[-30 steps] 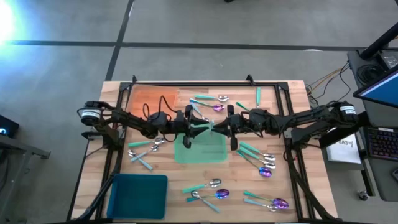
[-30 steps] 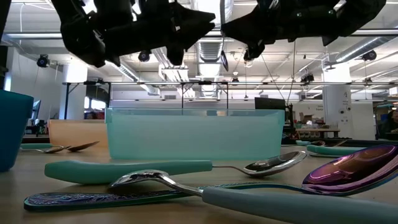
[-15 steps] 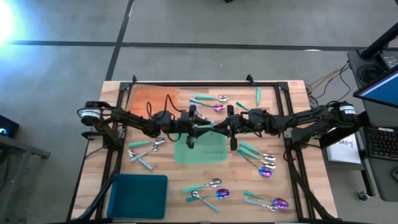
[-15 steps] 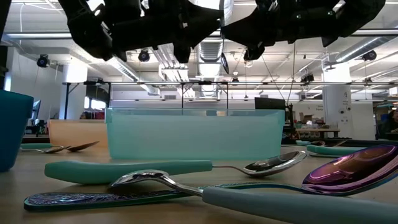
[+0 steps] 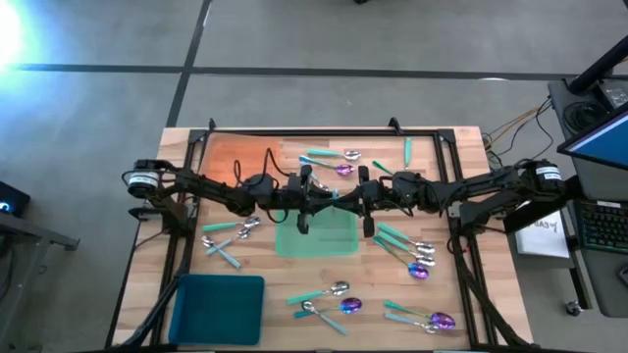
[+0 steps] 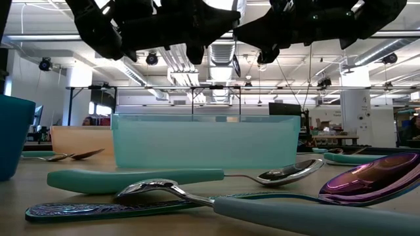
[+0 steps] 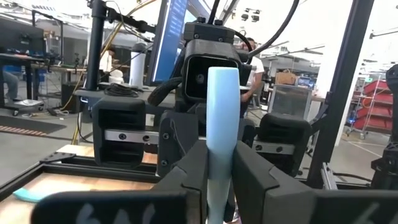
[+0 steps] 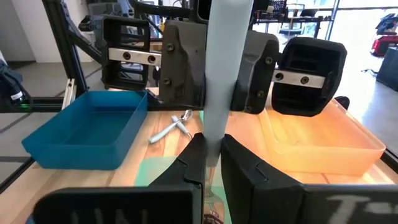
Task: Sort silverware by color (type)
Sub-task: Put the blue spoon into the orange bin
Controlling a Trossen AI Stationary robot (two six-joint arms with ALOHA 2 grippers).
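Observation:
A spoon with a pale teal handle [image 5: 334, 195] stands roughly upright over the green tray [image 5: 319, 240] at the table's middle. My left gripper [image 5: 319, 196] and my right gripper [image 5: 351, 196] face each other there, both shut on it. The handle [image 7: 222, 112] rises between my left fingers in front of the right gripper. In the right wrist view the handle [image 8: 227, 62] runs up past the left gripper. In the low view the spoon's head [image 6: 235, 63] hangs dark below the two grippers. More silverware lies loose on the wood around the tray. My left gripper pinches the teal handle's upper part [image 7: 219, 168] between its two fingers, coming level from the table's left, across the handle. The spoon is clear of the tray, handle up. My right gripper pinches the handle [image 8: 210, 140] between its two fingers, level from the table's right and across it. The head hangs below.
An orange tray [image 5: 235, 157] stands far left and a blue bin [image 5: 218, 309] near left. Spoons lie at the far side [image 5: 334, 157], left [image 5: 231, 235], right [image 5: 407, 250] and near edge [image 5: 329, 299]. A black frame [image 5: 324, 130] rims the table.
My left gripper has moved toward the table's right, up to the right gripper, and its fingers have closed in on the spoon's handle. The spoon has stayed upright in the right gripper.

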